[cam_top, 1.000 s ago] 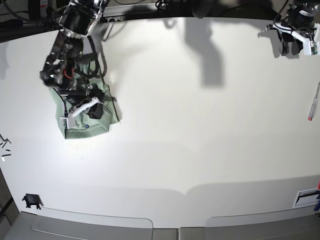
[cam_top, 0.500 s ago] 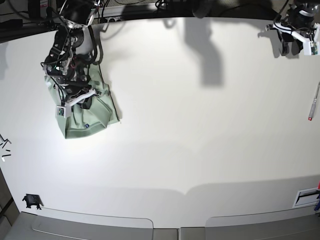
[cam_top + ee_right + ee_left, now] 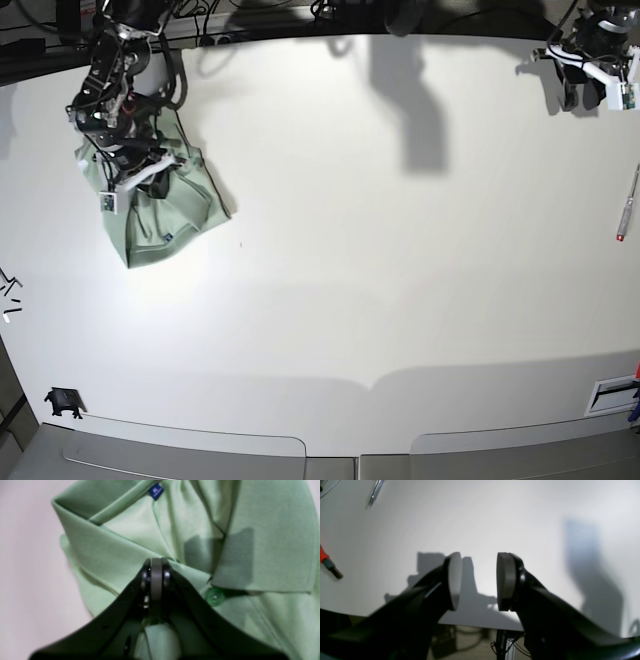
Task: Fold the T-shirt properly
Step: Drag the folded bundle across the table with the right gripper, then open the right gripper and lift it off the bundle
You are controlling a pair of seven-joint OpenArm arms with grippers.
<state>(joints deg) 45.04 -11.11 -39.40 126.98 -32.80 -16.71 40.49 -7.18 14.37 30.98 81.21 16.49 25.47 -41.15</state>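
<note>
The pale mint-green T-shirt (image 3: 165, 215) lies bunched up at the table's far left. Up close, the T-shirt (image 3: 250, 530) shows its collar band, a small blue label (image 3: 156, 491) and a green button (image 3: 214, 596). My right gripper (image 3: 150, 180) sits on the garment's upper part. That right gripper (image 3: 156, 571) has its pads pressed together, pinching a fold of cloth near the collar. Far away at the back right corner, my left gripper (image 3: 585, 88) hangs over bare table. In its own wrist view the left gripper (image 3: 477, 582) is open, with nothing between its fingers.
A red-handled screwdriver (image 3: 627, 205) lies near the right edge, and its tip also shows in the left wrist view. A small black object (image 3: 63, 402) sits at the front left corner. A white table (image 3: 400, 260) spreads between the arms.
My right gripper has pulled back and to the left, dragging the bunched T-shirt along with it. The left arm has stayed still.
</note>
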